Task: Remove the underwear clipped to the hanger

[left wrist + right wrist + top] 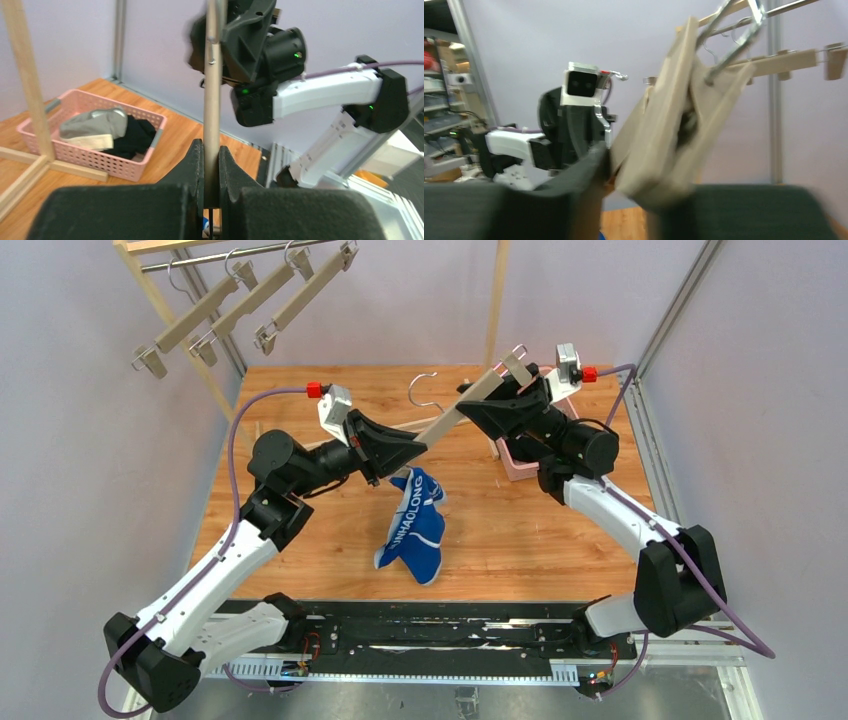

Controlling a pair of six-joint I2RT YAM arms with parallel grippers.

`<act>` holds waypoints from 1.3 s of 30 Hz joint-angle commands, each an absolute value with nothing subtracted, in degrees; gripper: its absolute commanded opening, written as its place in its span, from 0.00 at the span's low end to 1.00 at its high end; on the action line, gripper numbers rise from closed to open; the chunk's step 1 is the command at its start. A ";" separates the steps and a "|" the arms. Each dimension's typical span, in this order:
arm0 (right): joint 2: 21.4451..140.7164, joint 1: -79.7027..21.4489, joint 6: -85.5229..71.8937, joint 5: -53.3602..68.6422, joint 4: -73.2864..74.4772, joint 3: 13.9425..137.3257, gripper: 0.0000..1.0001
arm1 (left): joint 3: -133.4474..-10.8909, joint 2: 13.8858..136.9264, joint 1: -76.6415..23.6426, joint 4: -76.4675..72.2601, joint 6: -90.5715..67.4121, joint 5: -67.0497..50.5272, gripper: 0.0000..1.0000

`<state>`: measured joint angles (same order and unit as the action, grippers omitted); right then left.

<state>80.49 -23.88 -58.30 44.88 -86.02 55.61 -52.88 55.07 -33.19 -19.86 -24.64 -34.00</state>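
Where the two arms meet: pale wooden clip hanger point(452, 416), tilted, upper end toward upper right of the top view, held in the air above the orange-brown wooden table point(530, 530).
Left hand point(425, 442): clenched on the hanger's bar; left wrist view shows both fingers pressed to the bar, bar running straight up the frame.
Right hand point(478, 400): grasping the hanger's upper end at the wooden clip; right wrist view is blurred, but the clip sits between the fingers.
Bright blue boxer-brief underwear with white lettering point(415, 525): centre of the top view, top edge just under the left hand, hanging down long and crumpled. Cannot tell if a clip holds it or if its lower end touches the table.
Pink plastic lattice basket point(75, 155): left of the left wrist view, on the table.
Grey underwear with a pale waistband point(95, 122): in the basket, on top.
Black underwear point(132, 137): in the basket, beside the grey one, touching.
Three bare wooden clip hangers point(250, 305): upper left of the top view, on a metal rail point(200, 257).
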 commanded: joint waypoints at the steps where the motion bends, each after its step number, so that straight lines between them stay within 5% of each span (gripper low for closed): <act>1: 80.76 -24.52 -57.95 45.53 -88.17 58.40 0.09 | -52.94 54.22 -33.83 -25.72 -25.94 -33.16 0.00; 2: 80.85 -24.52 -57.88 45.60 -88.16 58.58 0.02 | -52.88 54.27 -33.84 -26.04 -26.13 -33.06 0.00; 6: 80.58 -24.54 -57.11 45.22 -88.27 58.23 0.00 | -52.74 54.89 -33.93 -26.24 -27.46 -31.78 0.04; 12: 79.75 -24.52 -57.16 45.89 -88.16 58.17 0.01 | -51.72 54.08 -33.93 -23.47 -26.44 -29.18 0.53; 22: 77.94 -24.52 -57.39 46.43 -88.03 58.18 0.01 | -51.64 45.48 -33.93 -1.18 -9.04 -20.37 0.77; 25: 77.37 -24.52 -57.88 46.41 -88.03 57.89 0.01 | -49.53 43.35 -33.93 0.80 -6.46 -17.47 0.92; 39: 76.07 -24.52 -58.27 47.35 -87.32 56.42 0.01 | -47.24 46.70 -33.93 -9.62 -10.40 -24.16 0.87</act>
<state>77.80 -24.49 -58.30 47.07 -85.08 56.45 -47.22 46.44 -33.56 -3.62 -9.13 -21.69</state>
